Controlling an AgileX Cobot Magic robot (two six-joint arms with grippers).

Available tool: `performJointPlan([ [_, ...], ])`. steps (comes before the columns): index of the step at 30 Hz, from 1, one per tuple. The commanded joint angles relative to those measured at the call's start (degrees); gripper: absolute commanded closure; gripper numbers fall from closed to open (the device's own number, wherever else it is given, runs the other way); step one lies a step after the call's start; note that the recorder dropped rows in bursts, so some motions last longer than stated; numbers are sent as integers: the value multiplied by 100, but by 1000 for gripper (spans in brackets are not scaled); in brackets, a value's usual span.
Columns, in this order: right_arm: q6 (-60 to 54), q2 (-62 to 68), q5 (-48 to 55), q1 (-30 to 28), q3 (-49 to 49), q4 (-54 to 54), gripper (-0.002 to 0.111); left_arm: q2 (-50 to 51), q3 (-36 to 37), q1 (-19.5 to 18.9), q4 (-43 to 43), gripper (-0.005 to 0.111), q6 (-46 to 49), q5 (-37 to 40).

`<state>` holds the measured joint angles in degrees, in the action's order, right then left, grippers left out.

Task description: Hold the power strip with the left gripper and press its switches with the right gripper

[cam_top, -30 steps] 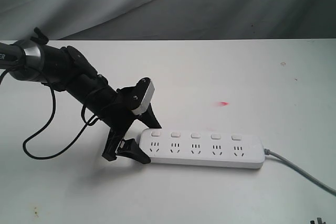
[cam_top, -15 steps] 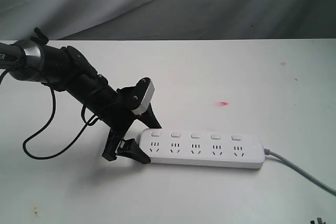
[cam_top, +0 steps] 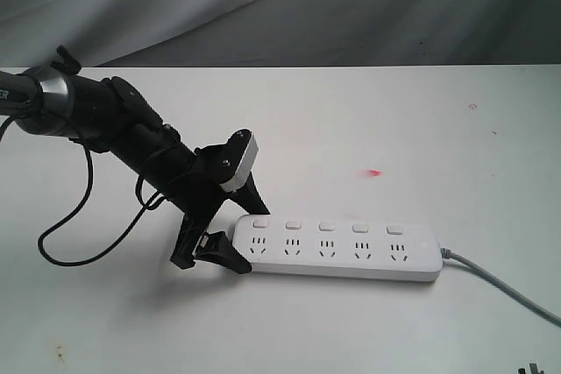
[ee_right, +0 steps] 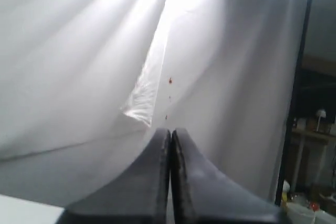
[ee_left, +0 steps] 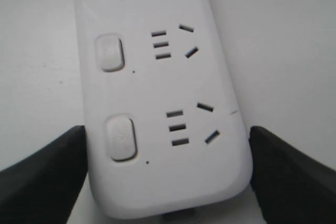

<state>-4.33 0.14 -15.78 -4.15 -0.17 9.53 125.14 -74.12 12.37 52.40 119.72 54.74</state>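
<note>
lying on the table (cam_top: 394, 111): one power strip (cam_top: 343, 251), five switches (cam_top: 326, 226), one cord (cam_top: 500, 284)

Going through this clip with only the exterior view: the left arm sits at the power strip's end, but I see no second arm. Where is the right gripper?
Observer: Its wrist view shows the right gripper with jaws shut, aimed at a grey curtain, with no strip in sight.
Operator: Does the left one really have the strip?
Observer: Close up, the left gripper straddles the rounded end of the power strip. Its fingers appear to press against both long sides.
</note>
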Motion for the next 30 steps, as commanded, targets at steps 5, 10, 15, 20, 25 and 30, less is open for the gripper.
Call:
performJointPlan([
  [5,2000,-14,-1846,-41,17,-621,108,4,-19,15,58,106,23,-99],
  [10,2152,679,-26,-41,-817,-1253,108,4,-19,15,58,106,23,-99],
  [15,2388,2114,1094,-41,-2162,-1253,108,4,-19,15,58,106,23,-99],
  [20,2304,3404,2598,-41,-3846,-1253,108,4,-19,15,58,106,23,-99],
  [25,949,4553,4082,-41,-5785,-1472,108,4,-19,15,58,106,23,-99],
  [30,-1005,5786,5764,-41,-7748,-2749,108,4,-19,15,58,106,23,-99],
])
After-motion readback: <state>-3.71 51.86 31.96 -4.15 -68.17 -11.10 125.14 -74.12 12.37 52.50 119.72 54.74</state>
